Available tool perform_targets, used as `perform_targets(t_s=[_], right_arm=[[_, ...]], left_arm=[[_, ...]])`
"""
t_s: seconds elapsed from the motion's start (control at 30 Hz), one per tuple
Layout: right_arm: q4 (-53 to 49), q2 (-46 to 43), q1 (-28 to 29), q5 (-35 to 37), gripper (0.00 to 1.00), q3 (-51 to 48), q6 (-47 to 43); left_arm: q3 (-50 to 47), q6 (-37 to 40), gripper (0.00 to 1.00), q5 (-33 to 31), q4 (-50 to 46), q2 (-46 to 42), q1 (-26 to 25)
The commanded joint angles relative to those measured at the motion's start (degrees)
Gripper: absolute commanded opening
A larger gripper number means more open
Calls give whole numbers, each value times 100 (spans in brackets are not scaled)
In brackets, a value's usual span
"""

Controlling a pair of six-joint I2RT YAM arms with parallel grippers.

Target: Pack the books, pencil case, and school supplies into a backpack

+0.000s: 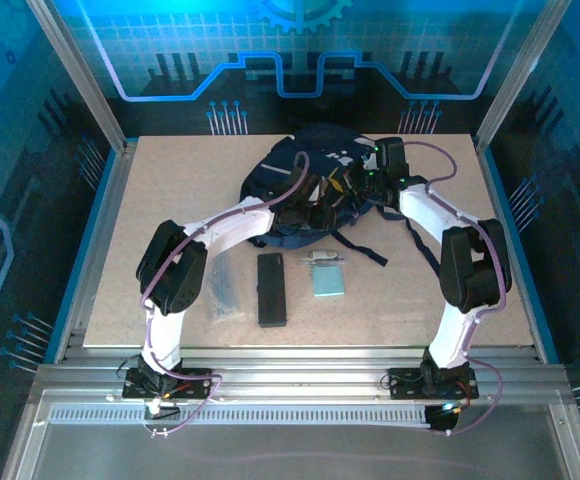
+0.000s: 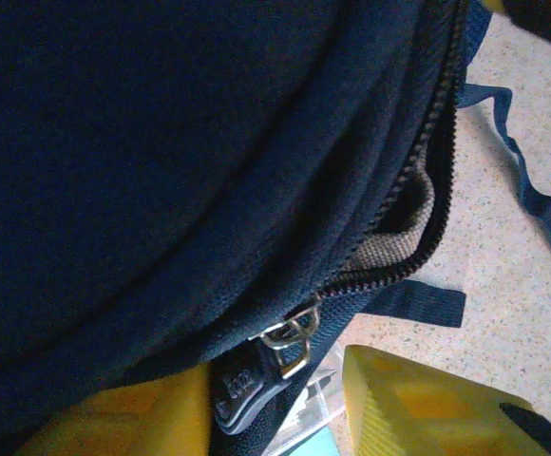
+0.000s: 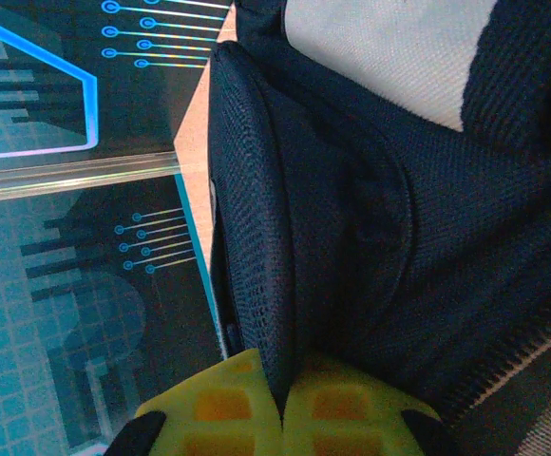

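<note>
Navy backpack (image 1: 315,150): lies on the table (image 1: 170,190) with an arm at each side. Its zipper (image 2: 418,204) is parted only a short way, and pale lining shows in the gap.
Spread left gripper (image 2: 275,413): at the backpack's near side. The zipper pull (image 2: 256,375) hangs loose in the gap between its yellow fingers and is not pinched.
Clenched right gripper (image 3: 283,408): on the backpack's right flank, nipping a fold of its dark mesh fabric as a brace.
Black pencil case (image 1: 271,288): on the table just in front of the backpack, not yet packed.
Grey ruler strip (image 1: 222,292): in front of the backpack, further left than the pencil case.
Small light-blue pad (image 1: 327,282) and clip (image 1: 320,259): in front of the backpack towards its right. The clip is the closer of the two to it.
Risk, pull missed: the tab is small and limp. Fingers closing off-centre would likely catch cloth or the webbing strap (image 2: 418,304) beside it, and the zipper would not run.
Risk, bag dragged: soft fabric gives. If the right-hand fold slips, a tug on the pull would probably slide the whole backpack instead of opening it.
Risk, teeth jammed: pulling across the curve of the track rather than along it could wedge lining into the slider.
Risk, mouth too narrow: left this slightly open, the backpack would likely stop the long pencil case and ruler strip at the lip.
</note>
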Motion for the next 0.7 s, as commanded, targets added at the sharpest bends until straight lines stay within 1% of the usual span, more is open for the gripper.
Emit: perform_targets(t_s=[0.0, 0.1, 0.23, 0.4, 0.47, 0.5, 0.53, 0.6, 0.67], right_arm=[[377, -86, 80, -310, 0, 126, -157], [376, -93, 79, -322, 0, 99, -180], [297, -103, 78, -344, 0, 117, -268], [262, -95, 77, -381, 0, 108, -337], [193, -81, 52, -358, 0, 99, -415], [143, -94, 38, -339, 0, 103, -472], [52, -98, 18, -296, 0, 114, -567], [-169, -125, -30, -163, 0, 151, -762], [-274, -131, -72, -134, 0, 178, -901]], left_arm=[[421, 48, 38, -94, 1148, -243, 347], [499, 34, 28, -88, 1207, -159, 355], [360, -21, 16, -172, 1443, -208, 367], [86, -50, 13, -334, 1680, -413, 413], [-48, -7, 8, -365, 1723, -527, 448], [-75, 22, 1, -367, 1672, -575, 467], [-115, 85, 0, -348, 1584, -628, 497], [-169, 297, 0, -213, 1373, -734, 571], [-135, 602, 0, 238, 1081, -756, 696]])
